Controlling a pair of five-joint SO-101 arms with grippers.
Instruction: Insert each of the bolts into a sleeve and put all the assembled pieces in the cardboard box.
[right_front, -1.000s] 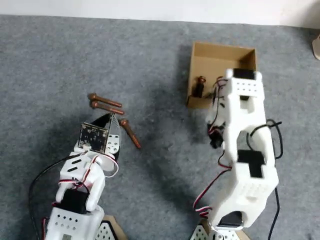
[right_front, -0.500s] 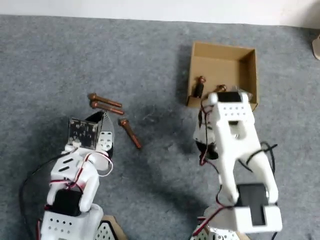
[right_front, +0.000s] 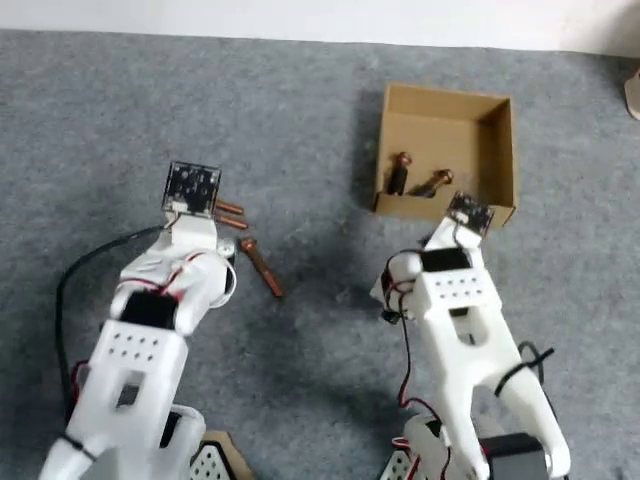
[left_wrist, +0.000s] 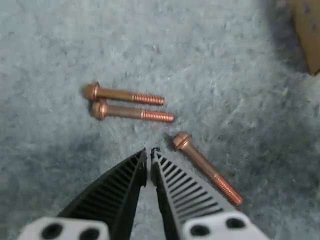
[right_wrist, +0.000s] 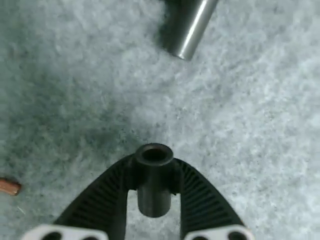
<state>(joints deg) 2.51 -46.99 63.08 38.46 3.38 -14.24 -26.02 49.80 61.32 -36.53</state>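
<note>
Three copper bolts lie on the grey carpet: two side by side (left_wrist: 124, 95) (left_wrist: 132, 113) and one apart (left_wrist: 207, 168). My left gripper (left_wrist: 149, 154) is shut and empty, its tips just short of the lone bolt's head. In the high view the lone bolt (right_front: 262, 268) lies beside the left arm (right_front: 185, 270). My right gripper (right_wrist: 154, 165) is shut on a dark sleeve (right_wrist: 154, 182), bore facing outward. A second, grey sleeve (right_wrist: 192, 25) lies on the carpet beyond it. The cardboard box (right_front: 448, 130) holds two assembled pieces (right_front: 398, 172) (right_front: 436, 183).
The right arm (right_front: 455, 290) stands just in front of the box's near wall. A bolt's tip (right_wrist: 9, 186) shows at the edge of the right wrist view. Open carpet lies between the two arms and behind the bolts.
The left arm has stretched forward over the pair of bolts. The right arm has drawn back from the box towards the near side.
</note>
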